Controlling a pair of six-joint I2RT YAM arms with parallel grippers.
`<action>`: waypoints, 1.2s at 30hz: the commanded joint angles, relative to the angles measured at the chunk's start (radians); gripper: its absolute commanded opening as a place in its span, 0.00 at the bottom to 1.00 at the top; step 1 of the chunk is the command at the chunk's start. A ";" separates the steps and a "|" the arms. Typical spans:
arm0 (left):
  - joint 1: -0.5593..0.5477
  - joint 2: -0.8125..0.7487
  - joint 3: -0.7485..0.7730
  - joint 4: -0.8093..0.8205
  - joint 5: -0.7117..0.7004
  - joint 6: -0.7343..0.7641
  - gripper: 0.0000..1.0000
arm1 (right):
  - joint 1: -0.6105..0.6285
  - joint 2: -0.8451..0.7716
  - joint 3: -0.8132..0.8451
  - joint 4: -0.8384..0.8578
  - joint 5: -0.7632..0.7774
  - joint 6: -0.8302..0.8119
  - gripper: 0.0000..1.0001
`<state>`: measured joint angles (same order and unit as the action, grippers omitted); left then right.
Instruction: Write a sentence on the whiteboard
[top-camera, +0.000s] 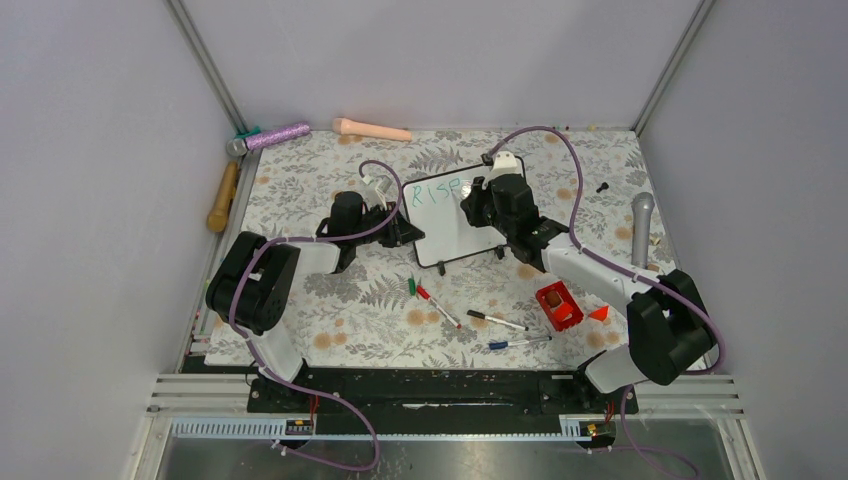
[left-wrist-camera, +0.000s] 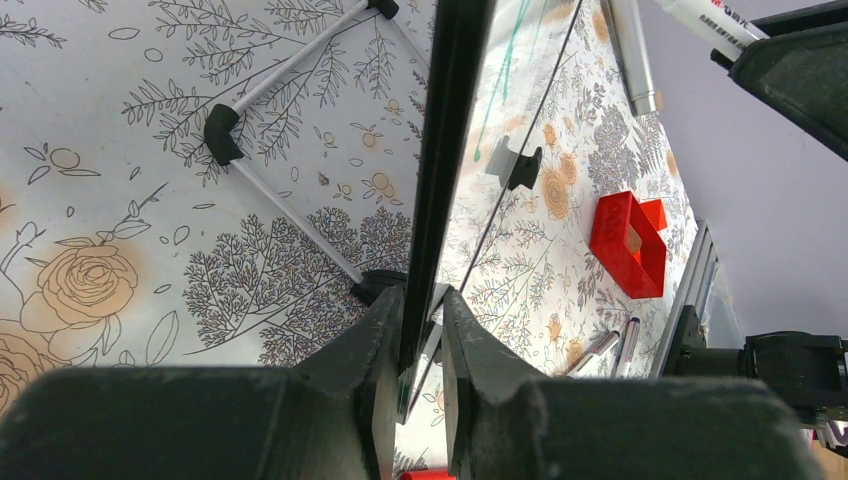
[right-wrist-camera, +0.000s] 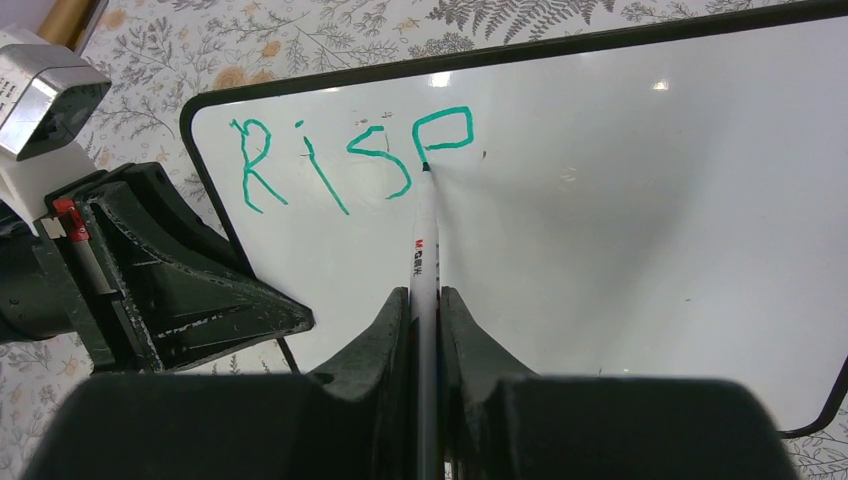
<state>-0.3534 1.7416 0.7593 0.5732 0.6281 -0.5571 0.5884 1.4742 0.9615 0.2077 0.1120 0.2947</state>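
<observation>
The whiteboard (top-camera: 450, 232) stands tilted at the middle of the floral table. Green letters "Ris" and a part-formed fourth letter (right-wrist-camera: 352, 165) run along its top left; they also show in the top view (top-camera: 432, 189). My left gripper (top-camera: 408, 232) is shut on the board's black frame edge (left-wrist-camera: 450, 150), with its fingertips (left-wrist-camera: 424, 300) on either side. My right gripper (right-wrist-camera: 425, 295) is shut on a white marker (right-wrist-camera: 424, 240). The marker's tip touches the board at the foot of the last letter. From above, the right gripper (top-camera: 480, 203) hovers over the board's right half.
Loose markers (top-camera: 438, 306) (top-camera: 497, 320) (top-camera: 520, 342) lie on the near table, with a green cap (top-camera: 411, 284) close by. A red box (top-camera: 558, 305) and an orange wedge (top-camera: 598, 313) lie at the right. A silver microphone (top-camera: 642, 225), a purple microphone (top-camera: 275, 135), a peach cylinder (top-camera: 372, 128) and a wooden handle (top-camera: 222, 197) lie at the edges.
</observation>
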 joint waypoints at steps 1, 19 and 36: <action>0.003 -0.014 0.017 -0.056 -0.091 0.026 0.16 | -0.007 -0.018 -0.005 -0.046 0.029 0.009 0.00; 0.003 -0.014 0.017 -0.061 -0.092 0.028 0.15 | -0.007 -0.032 0.002 -0.103 0.130 0.005 0.00; 0.001 -0.018 0.023 -0.087 -0.103 0.040 0.24 | -0.035 -0.287 -0.263 0.238 0.351 -0.067 0.00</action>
<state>-0.3550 1.7416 0.7647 0.5575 0.6220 -0.5472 0.5854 1.2045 0.6754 0.3702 0.3187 0.2607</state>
